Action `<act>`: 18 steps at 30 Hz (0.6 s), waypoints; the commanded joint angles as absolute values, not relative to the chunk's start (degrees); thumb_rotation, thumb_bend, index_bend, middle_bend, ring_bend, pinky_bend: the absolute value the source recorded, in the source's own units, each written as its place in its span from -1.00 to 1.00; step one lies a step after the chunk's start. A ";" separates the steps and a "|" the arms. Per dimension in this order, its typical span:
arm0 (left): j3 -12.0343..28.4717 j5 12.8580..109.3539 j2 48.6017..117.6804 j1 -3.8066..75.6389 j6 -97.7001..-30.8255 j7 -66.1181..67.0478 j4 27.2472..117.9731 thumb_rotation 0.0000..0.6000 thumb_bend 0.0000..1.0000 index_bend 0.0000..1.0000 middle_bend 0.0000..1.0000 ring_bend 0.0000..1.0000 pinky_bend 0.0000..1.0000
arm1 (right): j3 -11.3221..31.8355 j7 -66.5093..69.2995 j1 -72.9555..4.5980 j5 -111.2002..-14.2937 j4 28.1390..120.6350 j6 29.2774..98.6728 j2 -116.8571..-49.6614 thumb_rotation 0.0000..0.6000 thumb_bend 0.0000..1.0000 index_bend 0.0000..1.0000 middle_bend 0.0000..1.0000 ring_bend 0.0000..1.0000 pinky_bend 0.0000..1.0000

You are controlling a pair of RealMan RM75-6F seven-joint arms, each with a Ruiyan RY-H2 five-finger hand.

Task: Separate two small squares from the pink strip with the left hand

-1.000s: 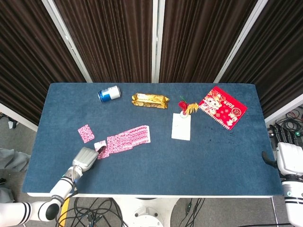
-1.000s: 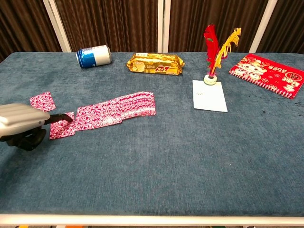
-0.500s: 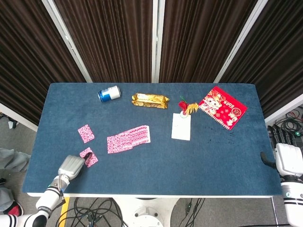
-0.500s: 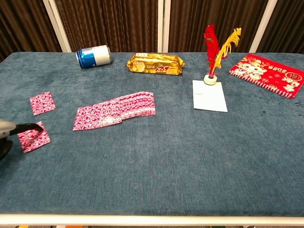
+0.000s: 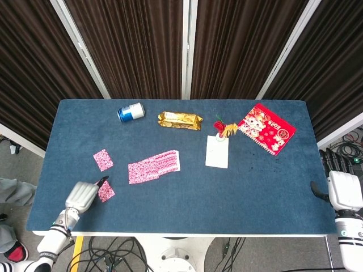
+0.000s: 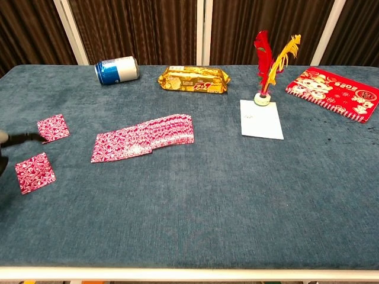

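Note:
The pink strip [image 5: 153, 166] [image 6: 144, 137] lies left of the table's middle. Two pink squares lie apart from it. One square [image 5: 102, 160] [image 6: 53, 128] is further back. The other square [image 5: 105, 191] [image 6: 34, 172] lies flat near the front left corner. My left hand [image 5: 82, 195] sits just left of that nearer square, and one dark fingertip [image 5: 104, 180] [image 6: 23, 137] pokes out above it without holding it. My right hand [image 5: 340, 192] hangs past the table's right edge, with its fingers in plain view.
Along the back of the blue table [image 5: 187, 204] lie a blue can [image 5: 131, 111] on its side and a gold snack pack [image 5: 180, 120]. A white card [image 5: 217, 152] with a red and yellow feather ornament [image 6: 267, 65] and a red booklet [image 5: 266, 128] lie to the right.
My left hand pulled a square off the strip's left end, dragged it toward the front left corner and let it go. The hand has drawn back left, mostly out of the chest view.

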State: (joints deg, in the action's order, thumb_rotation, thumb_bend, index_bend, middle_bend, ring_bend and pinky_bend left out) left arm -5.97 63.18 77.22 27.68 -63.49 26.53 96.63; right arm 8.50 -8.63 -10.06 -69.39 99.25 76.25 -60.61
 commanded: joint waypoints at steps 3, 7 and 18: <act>-2.54 69.83 77.40 25.16 -71.36 21.61 93.64 1.00 0.40 -0.86 0.56 0.55 0.55 | 8.57 -8.38 -10.00 -69.38 99.12 76.36 -60.58 1.00 -0.46 -1.00 -1.00 -1.00 -1.00; 0.79 71.61 78.89 22.89 -79.18 22.63 88.94 1.00 0.27 -0.86 -0.05 -0.21 0.02 | 8.63 -8.10 -10.04 -69.43 99.02 76.27 -60.53 1.00 -0.46 -1.00 -1.00 -1.00 -1.00; 3.01 74.34 78.92 20.05 -82.57 16.39 84.62 -0.21 -0.59 -0.86 -1.00 -1.00 -0.97 | 8.90 -6.92 -9.74 -69.63 99.10 76.79 -60.24 1.00 -0.46 -1.00 -1.00 -1.00 -1.00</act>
